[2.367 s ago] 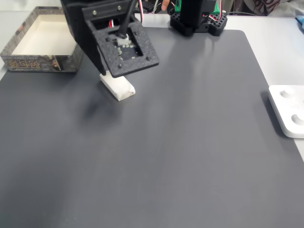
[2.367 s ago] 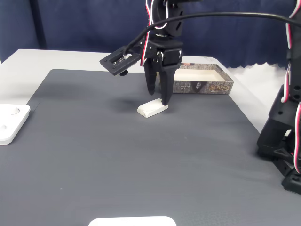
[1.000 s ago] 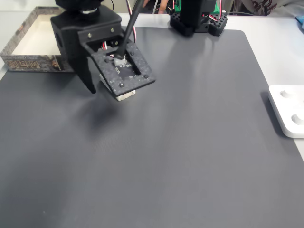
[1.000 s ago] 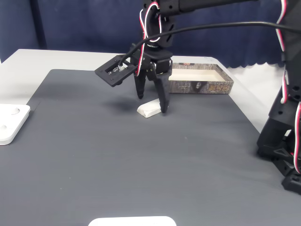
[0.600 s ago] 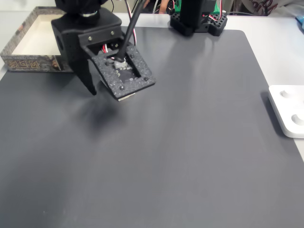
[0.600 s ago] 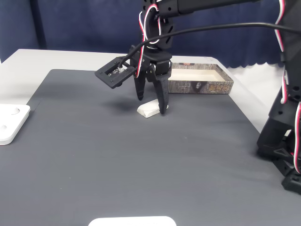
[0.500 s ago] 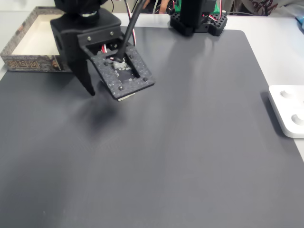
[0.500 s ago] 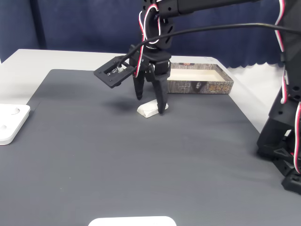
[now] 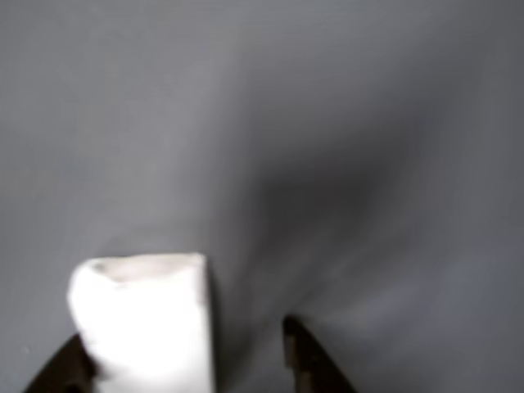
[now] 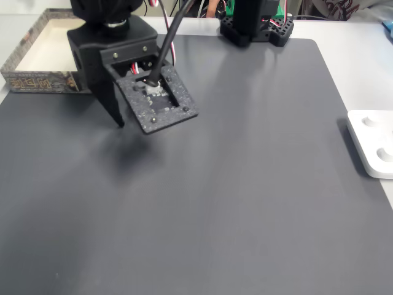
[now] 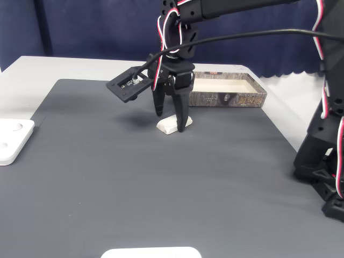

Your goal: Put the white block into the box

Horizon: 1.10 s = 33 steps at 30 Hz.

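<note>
Between the spread gripper fingers — white block, half hidden, on the mat.

Dark grey mat on pale table, bearing white block, box at its edge

We see our arm reaching across from about two o'clock in a fixed view, wrist bent so that the gripper points straight down. Its two dark fingers stand spread apart, tips low near the counter. In the other view the finger tips enter at six o'clock, with a gap between them.
</note>
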{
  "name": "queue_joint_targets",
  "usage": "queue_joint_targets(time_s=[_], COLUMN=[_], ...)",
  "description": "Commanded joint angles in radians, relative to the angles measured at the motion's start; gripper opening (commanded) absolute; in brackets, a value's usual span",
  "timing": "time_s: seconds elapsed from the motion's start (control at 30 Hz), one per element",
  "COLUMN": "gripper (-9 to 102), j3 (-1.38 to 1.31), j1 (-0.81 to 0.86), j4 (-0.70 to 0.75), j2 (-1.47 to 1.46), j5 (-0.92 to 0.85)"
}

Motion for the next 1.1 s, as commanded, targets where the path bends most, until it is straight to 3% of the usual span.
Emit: queue_joint_targets(time_s=[0.0, 0.27, 0.37, 1.07], gripper=[22, 9, -2, -2], j3=[-0.006, 0.011, 0.009, 0.043], j1=[-0.014, -0.020, -0.021, -0.018], j4=[-0.006, 0.048, 0.106, 0.201], j2=[0.020, 0.044, 0.052, 0.281], j5=[-0.011, -0.037, -0.031, -0.063])
